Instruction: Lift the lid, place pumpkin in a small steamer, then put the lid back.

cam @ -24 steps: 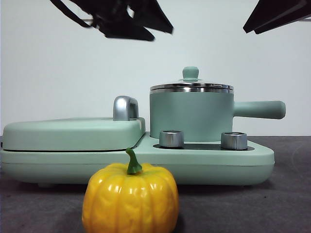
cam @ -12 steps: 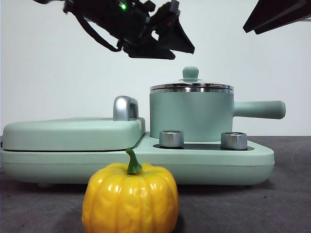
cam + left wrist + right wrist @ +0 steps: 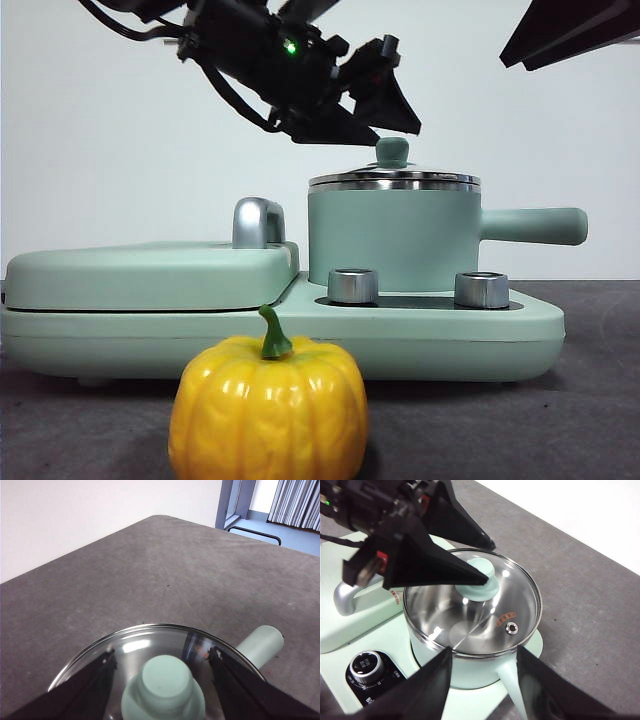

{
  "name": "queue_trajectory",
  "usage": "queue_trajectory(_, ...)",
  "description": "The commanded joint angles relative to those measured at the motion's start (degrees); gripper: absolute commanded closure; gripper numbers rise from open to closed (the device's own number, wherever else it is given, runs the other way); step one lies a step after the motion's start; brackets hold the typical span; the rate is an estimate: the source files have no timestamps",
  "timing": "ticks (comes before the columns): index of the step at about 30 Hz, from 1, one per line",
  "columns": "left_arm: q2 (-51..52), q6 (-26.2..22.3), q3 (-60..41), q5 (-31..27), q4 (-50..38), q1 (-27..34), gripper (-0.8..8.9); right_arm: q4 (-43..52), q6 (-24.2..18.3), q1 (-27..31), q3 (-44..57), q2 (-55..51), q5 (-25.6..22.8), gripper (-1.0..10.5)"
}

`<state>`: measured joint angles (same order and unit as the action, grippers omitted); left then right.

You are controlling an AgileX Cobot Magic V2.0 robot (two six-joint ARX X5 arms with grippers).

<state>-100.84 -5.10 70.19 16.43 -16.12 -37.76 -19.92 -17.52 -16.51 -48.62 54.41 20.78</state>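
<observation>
— while the pumpkin point(image 3: 268, 410) sits nearest us on the table, where's the lid point(image 3: 394, 178)?

— behind it, on the steamer point(image 3: 392, 238), whose handle points away from the left arm.

— which gripper is closer?

— the left gripper point(image 3: 161, 656); its jaws are spread wide either side of the knob point(image 3: 164, 684), gripping nothing. knob lies just below it.

— and the right gripper point(image 3: 482, 672)?

— open too, hanging empty, higher and farther off.

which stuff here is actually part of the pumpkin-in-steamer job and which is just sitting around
Part of the job:
- lid, on the pot
- small steamer
- pumpkin, on the table in front
- left gripper, open around the lid's knob

Just there:
- flat green cover with chrome handle
- two dials
- right gripper, waiting above
</observation>
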Motion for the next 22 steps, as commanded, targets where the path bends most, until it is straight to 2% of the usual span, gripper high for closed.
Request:
queue_trajectory(1, -2.0, 0.2, 1.7, -0.1, -0.9, -0.6, 5.14, 0.6, 1.0, -0.4, -1.2, 0.4, -0.2, 7.4)
queue_trajectory(15, -3.5, 0.2, 1.7, -1.0, -0.8, -0.6, 5.16, 0.6, 1.0, -1.6, -1.2, 0.4, -0.2, 7.4)
queue_trajectory(22, -3.5, 0.2, 1.7, -1.3, 1.2, -0.6, 6.51, 0.6, 1.0, -1.6, -1.2, 0.4, -0.2, 7.4)
